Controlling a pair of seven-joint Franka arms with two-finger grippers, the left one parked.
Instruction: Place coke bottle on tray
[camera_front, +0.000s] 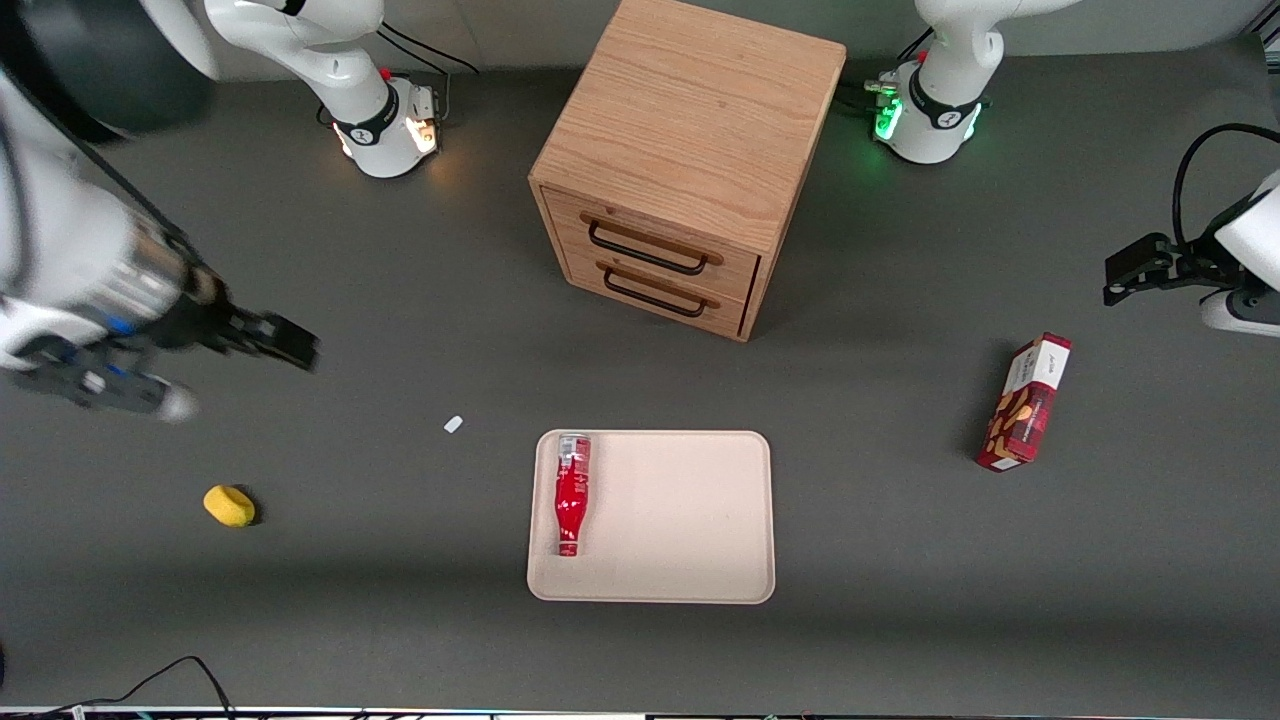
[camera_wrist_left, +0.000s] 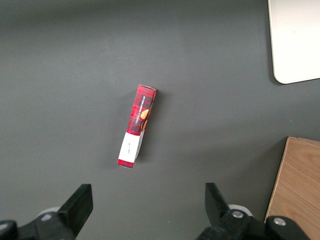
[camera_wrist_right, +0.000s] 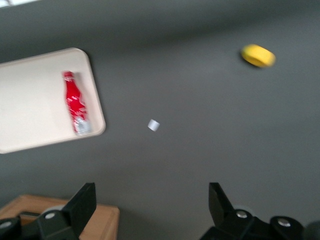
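On the grey table (camera_front: 400, 620) the biggest thing is the wooden drawer cabinet (camera_front: 690, 160), standing well apart from the tray (camera_front: 690, 520), which lies nearer the front camera than the cabinet's drawer fronts. The coke bottle (camera_front: 572, 493) lies flat on its side in the tray, just inside the rim on the working arm's end, its clear base pointing toward the cabinet and its cap toward the front camera, so the placing looks done and the step in hand is, by my judgement, the arm's retreat. The gripper (camera_front: 275, 340) hangs above bare table toward the working arm's end, well apart from the tray, its fingers (camera_wrist_right: 82, 202) spread wide with nothing between them. To finish well the arm need only keep high and draw away, since a bottle lying on its side so close to a low rim could roll over it if nudged. Room is generous: open tabletop surrounds the gripper. A red snack box (camera_front: 1025, 403) lies toward the parked arm's end, clear of any path. Smaller things sit below the gripper's area: a yellow lump (camera_front: 229, 505) near the front camera, and a tiny white scrap (camera_front: 453, 424) between gripper and tray.
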